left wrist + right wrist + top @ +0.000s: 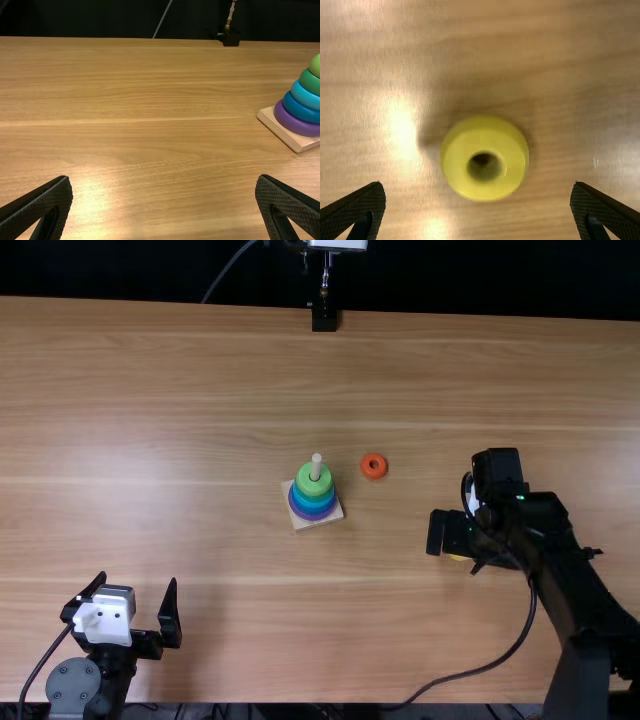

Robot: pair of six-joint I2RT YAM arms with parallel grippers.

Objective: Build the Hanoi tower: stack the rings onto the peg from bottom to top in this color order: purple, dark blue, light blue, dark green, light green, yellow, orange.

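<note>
Five stacked rings: being carried on the peg [316, 466] near the table's middle, in order from the bottom: purple ring [295, 122], dark blue ring [300, 107], light blue ring [304, 96], dark green ring [311, 82], light green ring [303, 481].
Peg, long axis: being held upright by the wooden base [300, 524], the bare tip being pointed up; the base is being set askew to the table edges.
Yellow ring [456, 162]: being laid flat on the table at the right, hole being turned up.
Orange ring [365, 472]: being laid flat, just beside the stack, hole being turned up.
Right gripper [456, 538]: being held over the yellow ring, fingers being spread on either side, nothing being pinched.
Left gripper [138, 580]: being held near the near left corner, fingers being spread wide, nothing being pinched.
Hidden or cut off: the yellow ring is being mostly covered by the right gripper in the top view; the stack is being cut by the left wrist view's edge.
Surroundings: a black stand [324, 318] is being placed at the far edge; a looped cable [480, 671] is being strung beside the right arm.
</note>
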